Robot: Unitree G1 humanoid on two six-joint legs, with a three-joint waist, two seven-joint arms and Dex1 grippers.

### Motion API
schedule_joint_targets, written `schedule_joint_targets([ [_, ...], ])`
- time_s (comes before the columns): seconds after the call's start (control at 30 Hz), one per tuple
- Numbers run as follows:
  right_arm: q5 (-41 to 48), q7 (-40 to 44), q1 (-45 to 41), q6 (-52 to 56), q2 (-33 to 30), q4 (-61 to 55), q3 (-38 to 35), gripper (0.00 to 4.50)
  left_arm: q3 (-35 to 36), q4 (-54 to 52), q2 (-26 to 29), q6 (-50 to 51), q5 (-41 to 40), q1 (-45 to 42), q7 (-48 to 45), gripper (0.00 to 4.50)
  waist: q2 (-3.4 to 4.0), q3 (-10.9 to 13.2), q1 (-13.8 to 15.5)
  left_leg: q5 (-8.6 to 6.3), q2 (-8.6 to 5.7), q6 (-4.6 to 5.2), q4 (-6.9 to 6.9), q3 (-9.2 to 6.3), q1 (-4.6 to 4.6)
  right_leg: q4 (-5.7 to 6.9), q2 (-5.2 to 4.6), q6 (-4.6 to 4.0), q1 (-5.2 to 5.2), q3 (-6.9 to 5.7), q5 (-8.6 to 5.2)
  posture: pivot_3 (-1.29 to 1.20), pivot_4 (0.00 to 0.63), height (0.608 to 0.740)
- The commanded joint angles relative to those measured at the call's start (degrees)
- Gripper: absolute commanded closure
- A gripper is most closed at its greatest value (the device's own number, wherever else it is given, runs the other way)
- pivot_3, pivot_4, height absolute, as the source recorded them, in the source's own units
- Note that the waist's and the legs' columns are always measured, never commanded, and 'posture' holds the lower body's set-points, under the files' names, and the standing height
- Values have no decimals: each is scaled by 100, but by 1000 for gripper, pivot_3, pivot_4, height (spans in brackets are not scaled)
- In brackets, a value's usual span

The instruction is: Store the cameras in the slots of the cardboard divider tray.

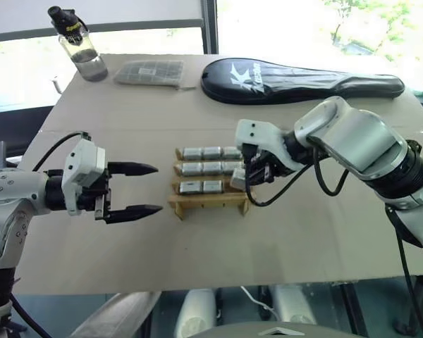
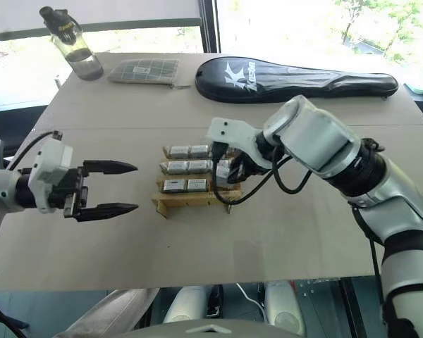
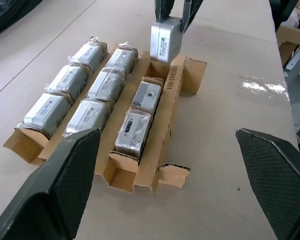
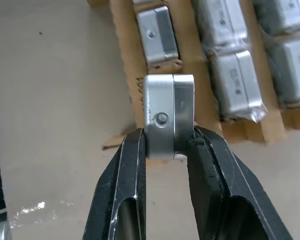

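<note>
last camera held over the last slot

the tray (image 1: pixel 208 204) is set in the middle of the table (image 1: pixel 324 232), between the two arms, so both can reach it. eight of its nine slots are filled with cameras (image 1: pixel 202 168). three rows are seen: the far row and the middle row are full, and the near row has two. one slot (image 3: pixel 151 71) is left open, at the end of the near row on the right arm's side.

the ninth camera (image 4: pixel 169 116) is pinched by the right gripper (image 4: pixel 166 145). the fingers (image 4: pixel 125 170) are pressed on its two flat sides, low on the block, so most of the block sticks out past the tips and can go into the slot first. the block is held just above the open slot and looks lined up with it. it is not in yet.

the left gripper (image 1: pixel 132 189) is held near the tray's other end, not touching it. its fingers are spread wide and nothing is held. it is likely kept there to be out of the way, or ready to steady the tray.
</note>
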Motion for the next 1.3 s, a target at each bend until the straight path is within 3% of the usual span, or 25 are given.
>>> schedule_joint_targets([
  [0.03, -2, -114, -204, -222, 56, -114, -9, 3854, 85, -84, 41, -69, -13, -16, 0, 0, 0, 0, 1, 0, 0, 0, 0, -1, 0, 0, 0, 0, 0, 0, 0, 0, 150, 740],
  [0.53, -701, -49, -10, -1541, -150, 257, 744, 3854, 250, -187, 51, -69, -40, 205, 105, 0, -1, 0, -1, 0, 0, 0, 0, 0, 1, 0, 0, 0, 0, 0, 0, 0, 150, 740],
  [1.0, -868, 147, 210, -1635, -41, 121, 935, 3854, 286, -162, 73, -89, -27, 193, 98, 0, -1, 0, 7, 0, 0, 0, 0, 0, 0, -3, -1, 0, 1, -1, 0, 0, 150, 740],
  [1.03, -901, 133, 230, -1696, -32, 126, 919, 2856, 277, -161, 76, -73, -37, 182, 95, 0, -1, -1, 5, 0, 0, 0, 0, 0, 0, -3, -1, 0, 1, -1, 0, 0, 150, 740],
  [1.1, -938, 123, 247, -1721, -13, 143, 856, 2206, 274, -158, 84, -62, -43, 179, 86, 0, -1, 0, 4, 0, 0, 0, 0, 0, 0, -2, -1, 0, 0, -1, 0, 0, 150, 740],
  [1.2, -830, 114, 218, -1546, 34, 156, 604, 750, 277, -159, 89, -61, -39, 184, 81, 0, -1, -1, 3, 0, 0, 0, 0, 0, 0, -1, 0, 0, 0, -1, 0, 0, 150, 740],
  [1.3, -743, 172, 204, -1505, -117, 36, 335, 750, 313, -198, 72, -51, -54, 222, 104, 0, 0, 0, 3, 0, 0, 0, 0, 0, 1, 0, 0, 0, 0, -1, 0, 0, 150, 740],
])
